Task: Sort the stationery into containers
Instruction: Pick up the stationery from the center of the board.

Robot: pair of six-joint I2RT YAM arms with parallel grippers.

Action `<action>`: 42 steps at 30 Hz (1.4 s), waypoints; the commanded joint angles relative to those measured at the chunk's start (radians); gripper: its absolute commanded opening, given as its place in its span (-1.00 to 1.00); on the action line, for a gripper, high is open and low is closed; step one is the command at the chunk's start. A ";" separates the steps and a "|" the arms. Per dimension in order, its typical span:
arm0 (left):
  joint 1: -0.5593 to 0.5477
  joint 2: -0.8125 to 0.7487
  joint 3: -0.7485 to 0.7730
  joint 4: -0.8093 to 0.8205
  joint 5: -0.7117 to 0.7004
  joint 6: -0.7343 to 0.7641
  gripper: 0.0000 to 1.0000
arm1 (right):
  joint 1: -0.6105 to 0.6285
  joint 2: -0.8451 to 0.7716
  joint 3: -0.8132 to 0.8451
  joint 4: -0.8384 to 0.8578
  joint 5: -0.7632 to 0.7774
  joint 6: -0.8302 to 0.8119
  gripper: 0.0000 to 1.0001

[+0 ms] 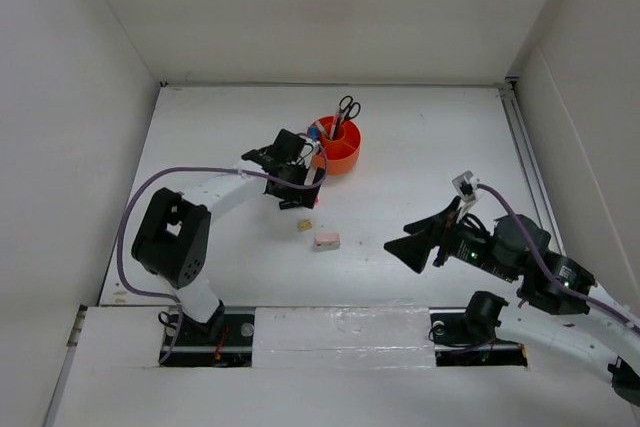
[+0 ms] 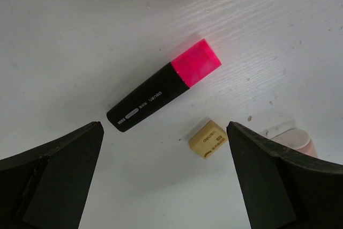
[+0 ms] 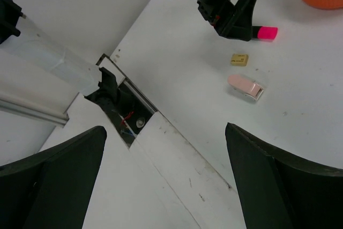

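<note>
The orange organiser [image 1: 345, 152] stands at the back centre and holds black-handled scissors [image 1: 349, 107] and a blue-capped highlighter [image 1: 316, 132]. My left gripper [image 1: 300, 195] is open and empty, hovering just in front of the organiser. In the left wrist view, the gripper [image 2: 166, 178] is above the table, with the pink-capped black highlighter [image 2: 161, 92] lying just beyond its fingertips. A tan eraser [image 2: 208, 139] and a pinkish eraser [image 2: 293, 139] lie by the right finger. My right gripper [image 1: 415, 235] is open and empty at the right, apart from everything.
The erasers also show in the top view, tan [image 1: 305, 224] and pinkish [image 1: 326, 241], between the two arms. White walls enclose the table on three sides. The right wrist view looks over the table's near edge strip [image 3: 177, 154] and the left arm's base.
</note>
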 commanded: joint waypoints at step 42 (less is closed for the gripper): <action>-0.029 0.258 0.075 0.029 -0.094 0.056 0.15 | 0.010 -0.049 -0.019 0.055 -0.035 -0.024 1.00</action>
